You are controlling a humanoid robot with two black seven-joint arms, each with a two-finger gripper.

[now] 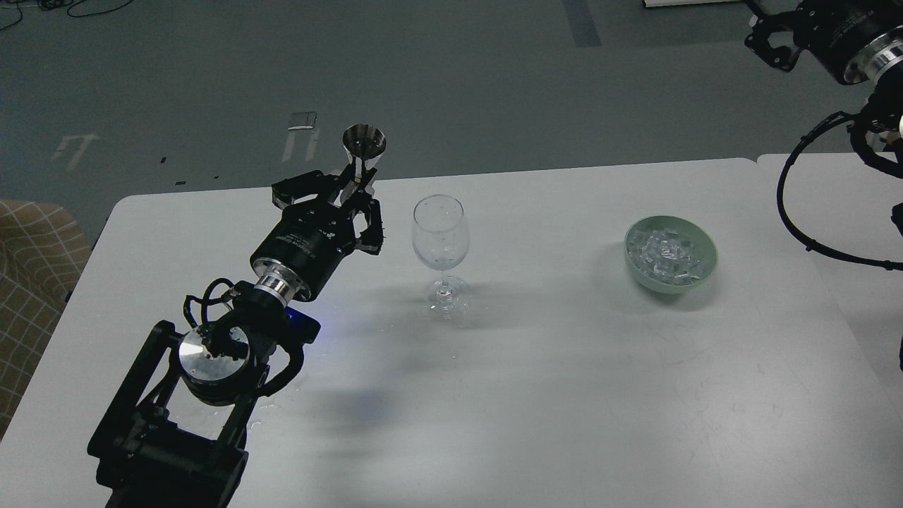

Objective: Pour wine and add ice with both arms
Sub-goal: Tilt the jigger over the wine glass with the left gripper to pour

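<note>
My left gripper is shut on the stem of a small shiny metal cup, held upright above the table's back edge, just left of the wine glass. The clear wine glass stands upright mid-table. I cannot see wine in the cup or the glass. Ice cubes fill a pale green bowl at the right. My right gripper is high at the top right, far from the bowl, partly cut off; its fingers cannot be told apart.
Clear droplets lie on the white table around the glass's foot and by my left arm. A second table adjoins at the right. A black cable loops from the right arm.
</note>
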